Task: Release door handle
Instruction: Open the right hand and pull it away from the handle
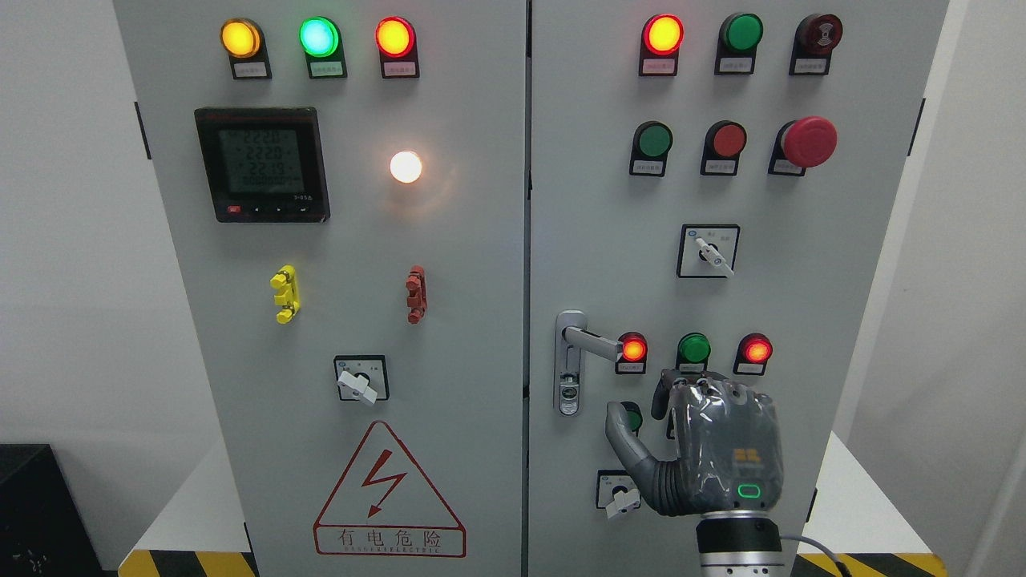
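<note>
The silver door handle (591,341) sits on the left edge of the grey cabinet's right door (842,320), its lever pointing right from a vertical lock plate (568,385). My right hand (705,449) hangs below and to the right of the lever, back of the hand toward the camera. Its thumb (624,437) sticks out to the left and the fingers are loosely bent toward the panel. A clear gap separates the hand from the lever, and it holds nothing. The hand hides some buttons behind it. My left arm does not show.
The right door carries indicator lamps, push buttons, a red emergency stop (808,142) and a rotary switch (708,251). Another rotary switch (619,498) sits just left of my wrist. The left door (361,320) has a meter, lamps and a warning triangle (389,493).
</note>
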